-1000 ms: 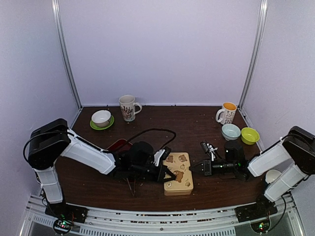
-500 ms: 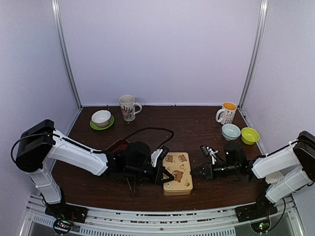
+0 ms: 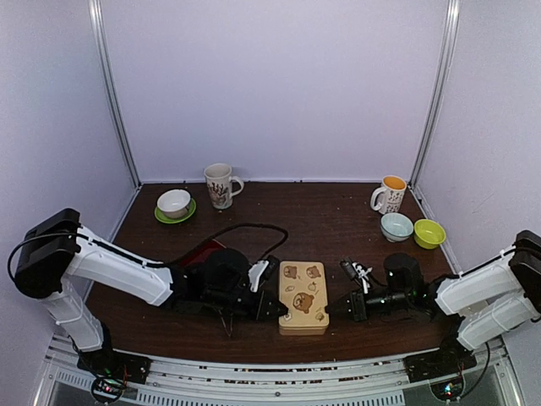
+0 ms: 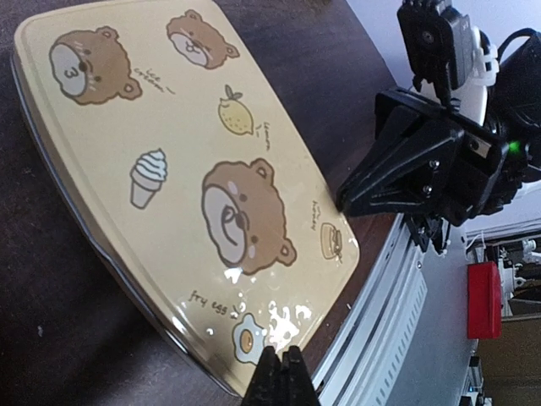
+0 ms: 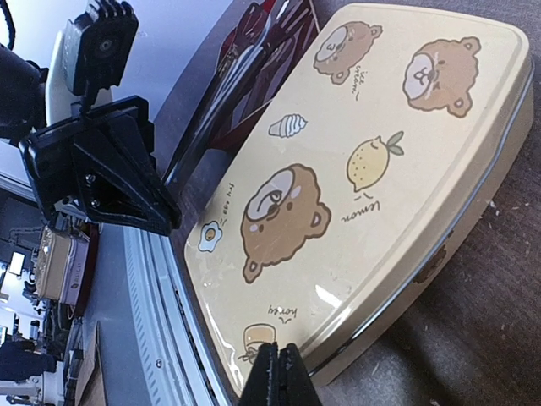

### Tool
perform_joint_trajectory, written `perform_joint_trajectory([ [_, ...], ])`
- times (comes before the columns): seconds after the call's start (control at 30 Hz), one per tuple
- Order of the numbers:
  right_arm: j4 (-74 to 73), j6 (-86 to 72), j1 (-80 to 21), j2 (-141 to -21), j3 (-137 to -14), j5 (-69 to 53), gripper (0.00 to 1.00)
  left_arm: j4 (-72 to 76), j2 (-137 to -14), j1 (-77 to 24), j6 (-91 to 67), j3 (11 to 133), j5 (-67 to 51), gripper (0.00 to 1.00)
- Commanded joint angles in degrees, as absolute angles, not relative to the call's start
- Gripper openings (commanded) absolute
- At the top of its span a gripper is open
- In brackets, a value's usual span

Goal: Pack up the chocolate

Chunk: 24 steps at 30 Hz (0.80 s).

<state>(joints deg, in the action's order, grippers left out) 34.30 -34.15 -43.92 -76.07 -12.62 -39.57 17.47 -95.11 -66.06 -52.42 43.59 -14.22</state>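
2 closed claws either side of tin

- The left hand has drawn back off the lid of the tin, which now lies just to its right.
- The right hand has moved toward the front, and the tin's edge is now just left of its closed tips.
- The left arm and right arm are still low over the tabletop.
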Motion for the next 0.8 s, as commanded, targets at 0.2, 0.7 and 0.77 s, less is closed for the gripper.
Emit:
perform_joint_trajectory([
  [0.2, 24.0, -33.3, -47.7, -63.5, -12.6, -36.1, 0.00, 16.3, -100.2, -67.5, -51.5, 44.9, -15.0, 0.00],
  [0.7, 4.9, -26.2, -47.0, -59.3, -20.7, -18.1, 0.00, -8.3, -78.7, -62.6, -41.6, 46.6, 0.8, 0.10],
  [0.77, 1.6, -24.9, -45.2, -55.4, -21.4, -12.6, 0.00, -12.2, -74.0, -60.0, -39.4, 45.7, 3.2, 0.41],
])
